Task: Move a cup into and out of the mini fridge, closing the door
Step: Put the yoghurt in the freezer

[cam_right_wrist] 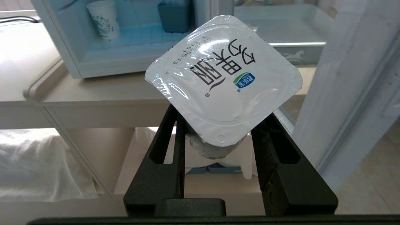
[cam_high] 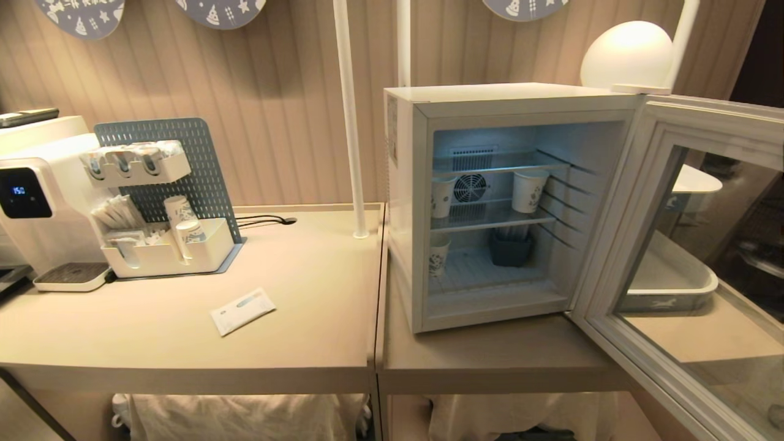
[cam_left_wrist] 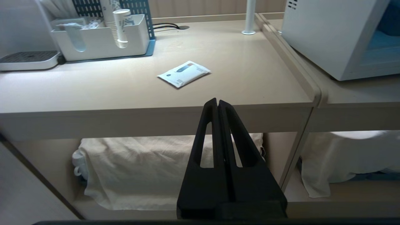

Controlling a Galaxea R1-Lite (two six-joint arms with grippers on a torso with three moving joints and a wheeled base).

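- The right claw (cam_right_wrist: 218, 125) pinches the cup (cam_right_wrist: 223, 79) below the tabletop (cam_right_wrist: 103, 90) edge, before the mini fridge (cam_high: 490, 202).
- The door (cam_high: 686, 245) stands wide open.
- The left claw (cam_left_wrist: 217, 104) hangs pressed together.

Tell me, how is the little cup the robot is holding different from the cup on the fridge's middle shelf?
The cup is sealed with a squarish foil lid; the paper cup is open on top. The cup sits clamped in the right tool, outside the mini fridge; the paper cup stands on a glass shelf inside. The cup looks squat, the paper cup taller. Both are pale.
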